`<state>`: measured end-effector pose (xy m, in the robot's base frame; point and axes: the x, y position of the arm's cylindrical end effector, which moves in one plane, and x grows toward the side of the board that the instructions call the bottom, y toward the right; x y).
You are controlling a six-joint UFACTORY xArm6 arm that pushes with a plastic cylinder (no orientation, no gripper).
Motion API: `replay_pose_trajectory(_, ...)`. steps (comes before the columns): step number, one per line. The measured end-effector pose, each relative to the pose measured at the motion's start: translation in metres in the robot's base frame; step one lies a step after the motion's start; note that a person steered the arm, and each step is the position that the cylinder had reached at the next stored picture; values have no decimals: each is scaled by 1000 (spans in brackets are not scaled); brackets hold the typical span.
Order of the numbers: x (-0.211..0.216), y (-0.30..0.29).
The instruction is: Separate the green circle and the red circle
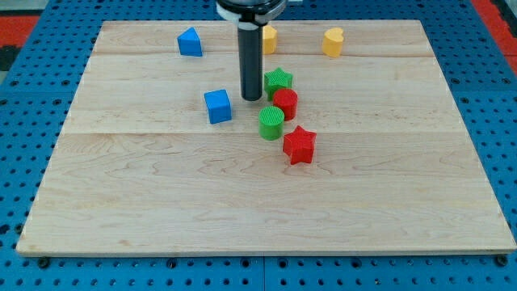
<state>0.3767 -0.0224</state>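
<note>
Resting my tip just left of red circle, green circle touching it; no claw; no writing

Bright, even overhead light, soft short shadows, sharp focus, no glare.

**Arm end fitting: visual condition**

One straight cylindrical rod, dark grey to black, smooth and slightly glossy, with a faint pale highlight running down its length. It hangs from a wider round collar at the top centre of the frame, black with a white band, cut off by the frame edge. My tip is blunt and flat-ended. No cables, screws or markings can be made out
</note>
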Motion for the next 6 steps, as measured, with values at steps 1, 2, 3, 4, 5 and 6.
replay_pose_trajectory(1,6,-30)
replay_pose_trajectory(2,17,-9)
replay_pose_trajectory(3,22,28)
replay_pose_trajectory(4,34,58)
replay_pose_trajectory(5,36,59)
replay_pose_trajectory(6,54,74)
